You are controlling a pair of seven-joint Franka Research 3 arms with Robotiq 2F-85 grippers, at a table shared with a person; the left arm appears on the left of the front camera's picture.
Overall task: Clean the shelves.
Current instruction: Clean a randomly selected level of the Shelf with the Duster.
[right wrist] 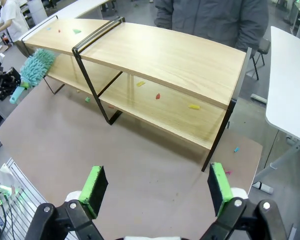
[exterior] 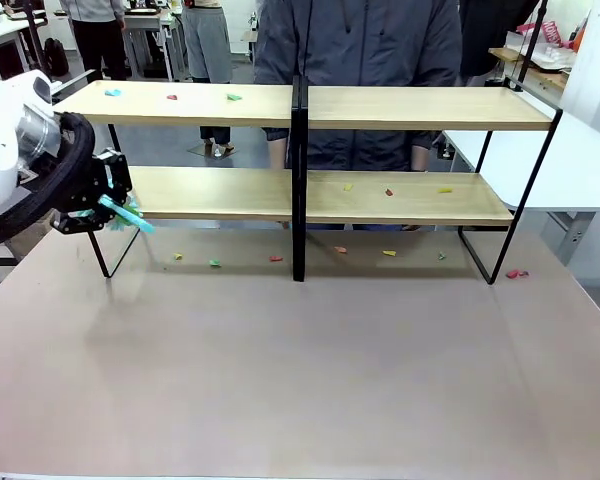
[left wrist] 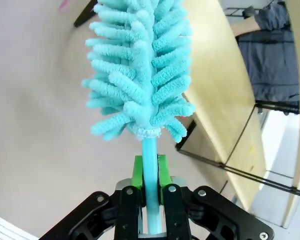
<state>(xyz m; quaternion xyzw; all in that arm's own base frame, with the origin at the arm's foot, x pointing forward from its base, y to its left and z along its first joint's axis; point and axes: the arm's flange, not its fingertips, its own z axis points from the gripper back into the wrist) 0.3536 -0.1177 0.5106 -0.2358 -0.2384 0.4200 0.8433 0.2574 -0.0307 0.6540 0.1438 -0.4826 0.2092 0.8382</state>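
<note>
The shelves stand across the far half of the table, two light wooden boards on a thin black frame with a black centre post. My left gripper hangs at their left end, level with the lower board, shut on the teal handle of a fluffy teal duster. In the left wrist view the duster head points along the front edge of the lower board, at its left end. The right wrist view looks down on the shelves, the duster and the left gripper. My right gripper hovers open above the table.
Small coloured scraps lie on the top board, on the lower board and on the table under the rack; a red one lies outside the right leg. A person stands behind the shelves. The brown table is bare in front.
</note>
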